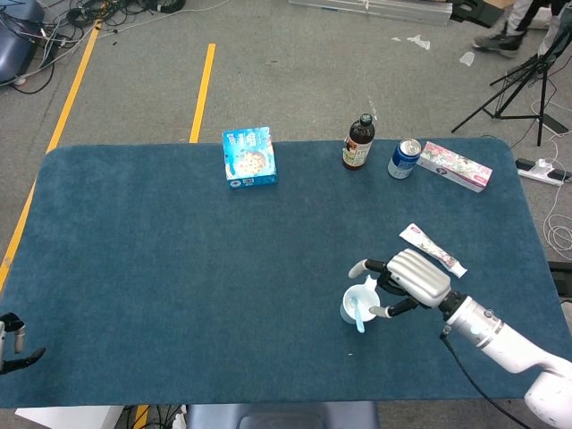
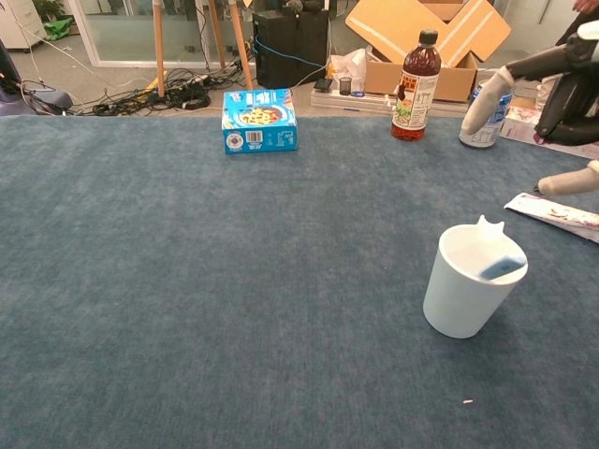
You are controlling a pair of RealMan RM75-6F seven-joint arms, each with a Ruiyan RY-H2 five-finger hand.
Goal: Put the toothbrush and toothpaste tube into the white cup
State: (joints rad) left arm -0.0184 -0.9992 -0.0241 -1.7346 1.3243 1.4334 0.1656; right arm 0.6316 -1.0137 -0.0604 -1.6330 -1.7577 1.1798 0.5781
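Note:
The white cup (image 1: 356, 302) (image 2: 465, 292) stands upright on the blue table at the right front. A light blue toothbrush (image 1: 359, 315) (image 2: 503, 267) leans inside it, one end poking over the rim. My right hand (image 1: 412, 279) (image 2: 566, 108) hovers just right of the cup, holding nothing, with its fingers (image 2: 488, 94) spread. The white toothpaste tube (image 1: 433, 249) (image 2: 554, 211) lies flat on the cloth behind the hand. Only a dark sliver of my left hand (image 1: 11, 345) shows at the table's front left corner.
Along the far edge stand a blue box (image 1: 249, 157) (image 2: 259, 121), a brown bottle (image 1: 357, 143) (image 2: 416, 86), a drink can (image 1: 404, 158) and a flat patterned carton (image 1: 455, 165). The table's right edge (image 1: 542, 234) runs well to the right of the tube.

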